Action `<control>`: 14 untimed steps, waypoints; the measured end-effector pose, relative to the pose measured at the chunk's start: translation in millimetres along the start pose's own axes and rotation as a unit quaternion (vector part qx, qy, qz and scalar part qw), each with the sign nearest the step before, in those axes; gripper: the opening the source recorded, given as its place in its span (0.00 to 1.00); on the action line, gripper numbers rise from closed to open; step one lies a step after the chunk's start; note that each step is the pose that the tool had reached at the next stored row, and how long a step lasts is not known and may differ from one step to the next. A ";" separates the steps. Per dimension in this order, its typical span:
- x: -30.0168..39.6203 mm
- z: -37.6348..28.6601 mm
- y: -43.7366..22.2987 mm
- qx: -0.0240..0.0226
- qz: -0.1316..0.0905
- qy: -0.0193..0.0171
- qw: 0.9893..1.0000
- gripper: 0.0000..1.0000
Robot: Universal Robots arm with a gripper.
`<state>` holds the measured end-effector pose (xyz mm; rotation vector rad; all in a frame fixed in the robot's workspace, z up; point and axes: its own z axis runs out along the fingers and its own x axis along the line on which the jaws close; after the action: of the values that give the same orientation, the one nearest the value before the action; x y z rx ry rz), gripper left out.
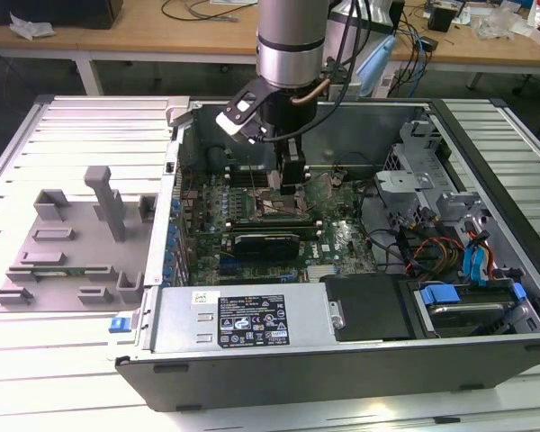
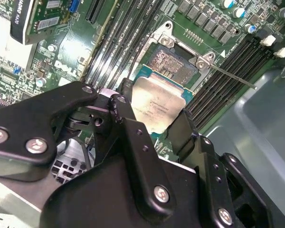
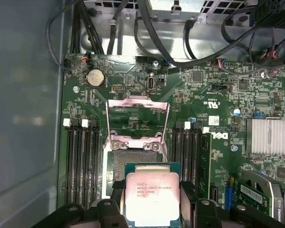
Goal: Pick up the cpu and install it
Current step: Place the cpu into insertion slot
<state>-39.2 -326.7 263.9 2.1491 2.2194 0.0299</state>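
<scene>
The cpu (image 3: 149,197) is a flat square chip with a silvery top plate, and my gripper (image 3: 152,190) is shut on it by two opposite edges. In both wrist views it hangs level just over the open socket (image 3: 133,159), partly overlapping the socket's near side. The socket's metal load frame (image 3: 137,123) is swung up and open. The second wrist view shows the cpu (image 2: 156,107) between black fingers (image 2: 126,111), with the bare socket (image 2: 173,64) beyond it. In the exterior view my gripper (image 1: 288,184) reaches down into the open computer case (image 1: 486,360) over the motherboard's middle.
Black memory slots (image 3: 80,161) flank the socket on both sides. A finned heat sink (image 3: 268,135) and a card sit to one side. Black cables (image 3: 147,38) run along the case wall. A grey moulded fixture (image 1: 72,243) lies at the exterior view's left.
</scene>
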 end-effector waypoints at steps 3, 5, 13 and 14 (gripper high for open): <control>0.0 1.5 -0.1 0.000 0.000 0.000 1.000 0.55; 0.1 2.4 -0.1 0.000 0.000 0.000 1.000 0.55; 0.2 7.1 -0.4 0.000 0.000 0.000 1.000 0.55; 0.2 8.6 -0.5 0.000 0.000 0.000 1.000 0.55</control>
<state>-39.3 -326.7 255.3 2.1491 2.2193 0.0298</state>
